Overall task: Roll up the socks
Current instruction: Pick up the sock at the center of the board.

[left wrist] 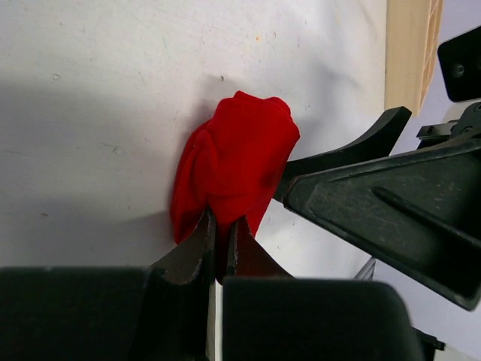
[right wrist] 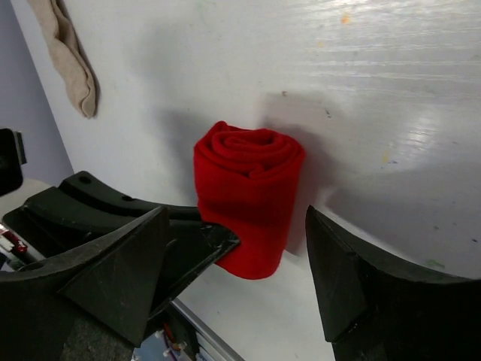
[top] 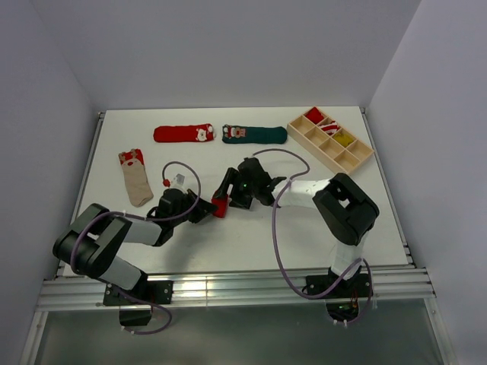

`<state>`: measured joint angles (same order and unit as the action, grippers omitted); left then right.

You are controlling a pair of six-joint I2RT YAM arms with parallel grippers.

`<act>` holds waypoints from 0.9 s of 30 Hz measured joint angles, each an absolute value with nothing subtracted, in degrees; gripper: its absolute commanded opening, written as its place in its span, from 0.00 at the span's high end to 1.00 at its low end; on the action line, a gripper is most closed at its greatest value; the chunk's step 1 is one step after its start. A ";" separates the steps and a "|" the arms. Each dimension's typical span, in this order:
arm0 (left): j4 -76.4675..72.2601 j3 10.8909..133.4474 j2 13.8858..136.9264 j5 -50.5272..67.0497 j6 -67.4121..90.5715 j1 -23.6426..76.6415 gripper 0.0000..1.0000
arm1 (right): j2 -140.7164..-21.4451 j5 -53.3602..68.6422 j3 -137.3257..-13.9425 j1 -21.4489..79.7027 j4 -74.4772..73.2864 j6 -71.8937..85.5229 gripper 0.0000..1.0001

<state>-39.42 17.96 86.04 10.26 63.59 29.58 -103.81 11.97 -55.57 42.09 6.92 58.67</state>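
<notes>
One rolled red sock [right wrist: 248,199] — standing on end, spiral uppermost.

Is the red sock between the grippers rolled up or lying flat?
Rolled up: the red sock shows a spiral of layers at its end. The left gripper pinches its edge.

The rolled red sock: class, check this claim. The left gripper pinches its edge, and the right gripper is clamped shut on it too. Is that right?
Not quite. The right gripper is open: the right wrist view shows its fingers standing either side of the rolled red sock, not clamped. The left gripper does pinch its edge.
</notes>
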 measured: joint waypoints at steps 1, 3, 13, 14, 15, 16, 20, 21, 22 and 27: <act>-40.36 17.78 86.63 10.83 64.25 29.32 1.00 | -103.98 11.97 -56.10 42.28 6.61 58.70 0.20; -42.33 17.19 87.57 11.84 65.41 28.95 0.99 | -104.53 11.90 -57.23 42.61 6.00 58.65 0.20; -50.85 13.74 90.94 15.90 70.48 26.11 0.99 | -107.98 10.96 -62.61 44.40 -0.01 57.84 0.21; -51.96 13.58 91.66 16.40 71.05 25.91 0.99 | -108.33 10.96 -63.07 44.56 -0.54 57.71 0.21; -53.01 13.39 92.42 16.84 71.61 25.76 0.99 | -108.88 10.96 -63.68 44.75 -1.10 57.58 0.22; -54.57 13.17 93.38 17.32 72.25 25.63 0.99 | -109.43 10.92 -64.29 44.91 -1.74 57.49 0.23; -59.46 12.53 96.49 18.83 74.35 25.19 0.99 | -110.37 10.24 -66.13 45.41 -3.62 57.01 0.26; -60.40 12.36 97.06 19.00 74.72 25.10 0.99 | -110.45 10.04 -66.46 45.50 -4.14 56.90 0.28; -61.10 12.25 97.41 19.18 74.91 25.04 0.99 | -110.54 9.91 -66.65 45.52 -4.49 56.75 0.29; -62.35 12.12 98.24 19.46 75.90 24.91 0.99 | -111.46 9.06 -68.77 45.74 -7.88 56.05 0.31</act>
<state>-62.35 12.12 98.24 19.46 75.90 24.91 -111.46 9.06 -68.77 45.74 -7.88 56.05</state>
